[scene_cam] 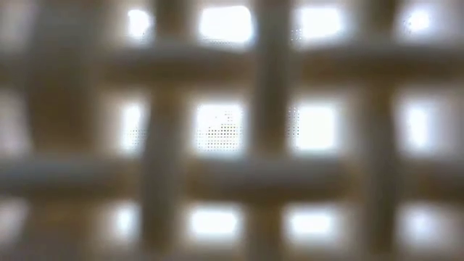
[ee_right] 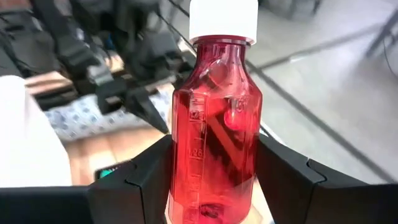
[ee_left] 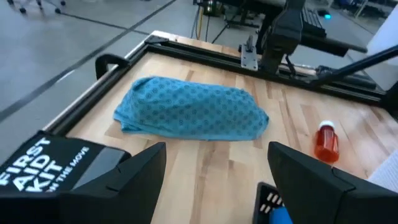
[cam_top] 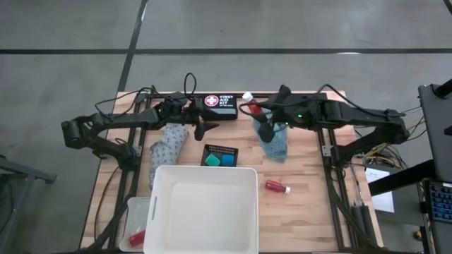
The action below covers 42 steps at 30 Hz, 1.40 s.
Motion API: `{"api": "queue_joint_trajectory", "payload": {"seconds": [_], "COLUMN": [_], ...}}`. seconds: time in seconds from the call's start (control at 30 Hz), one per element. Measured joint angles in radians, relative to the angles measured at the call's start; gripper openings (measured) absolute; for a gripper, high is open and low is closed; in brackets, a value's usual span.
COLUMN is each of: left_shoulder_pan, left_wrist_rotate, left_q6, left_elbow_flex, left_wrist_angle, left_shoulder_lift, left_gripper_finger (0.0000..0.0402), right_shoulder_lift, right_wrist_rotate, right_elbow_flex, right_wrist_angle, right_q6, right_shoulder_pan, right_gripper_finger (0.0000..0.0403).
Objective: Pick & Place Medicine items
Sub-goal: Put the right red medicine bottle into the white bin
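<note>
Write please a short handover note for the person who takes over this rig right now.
Right gripper: shut on a red bottle, held up over the teal cloth.
Left gripper: open, empty, near the first aid kit.
Grey patterned cloth lies left of the black mesh tray, which holds small tubs.
Another red bottle lies on the table; the white tub looks empty.
Left: placing the items.

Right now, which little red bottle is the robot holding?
The red bottle with the white cap, pinched between the right gripper's fingers above the teal cloth. Another red bottle lies loose on the table beside the white tub.
</note>
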Motion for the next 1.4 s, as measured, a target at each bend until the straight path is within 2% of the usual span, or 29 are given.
{"api": "queue_joint_trajectory", "payload": {"seconds": [0.17, 0.27, 0.33, 0.47, 0.57, 0.7, 0.87, 1.07, 1.4], "left_shoulder_pan": [-0.010, -0.011, -0.011, -0.008, -0.004, -0.010, -0.043, -0.077, -0.080], "left_wrist_rotate": [0.000, -0.004, -0.009, -0.012, -0.006, 0.013, 0.051, 0.053, 0.053], "left_q6": [-0.053, -0.061, -0.150, -0.431, -0.474, -0.509, -0.424, -0.274, -0.259], "left_elbow_flex": [0.000, 0.000, 0.010, 0.066, 0.124, 0.206, 0.232, 0.229, 0.229], "left_wrist_angle": [-0.003, 0.000, 0.070, 0.339, 0.464, 0.465, 0.459, 0.417, 0.410], "left_shoulder_lift": [0.004, 0.007, 0.009, 0.006, 0.001, 0.001, 0.000, 0.000, 0.000], "left_gripper_finger": [0.0285, 0.0285, 0.0285, 0.0285, 0.0285, 0.0285, 0.0285, 0.0285, 0.0285], "right_shoulder_lift": [0.026, 0.033, 0.034, 0.036, 0.034, 0.037, 0.067, 0.134, 0.192], "right_wrist_rotate": [-0.006, -0.050, -0.055, -0.054, -0.079, -0.143, -0.245, -0.252, -0.256], "right_elbow_flex": [0.000, 0.000, 0.000, 0.000, 0.000, 0.000, -0.006, -0.007, -0.007], "right_wrist_angle": [-0.032, -0.022, -0.024, -0.023, -0.019, 0.024, 0.159, 0.233, 0.244], "right_q6": [0.039, 0.034, 0.030, -0.002, 0.001, 0.004, -0.046, -0.116, -0.149], "right_shoulder_pan": [-0.048, -0.071, -0.084, -0.114, -0.130, -0.131, -0.131, -0.131, -0.132], "right_gripper_finger": [0.0203, 0.0203, 0.0203, 0.0203, 0.0203, 0.0203, 0.0203, 0.0203, 0.0203]}}
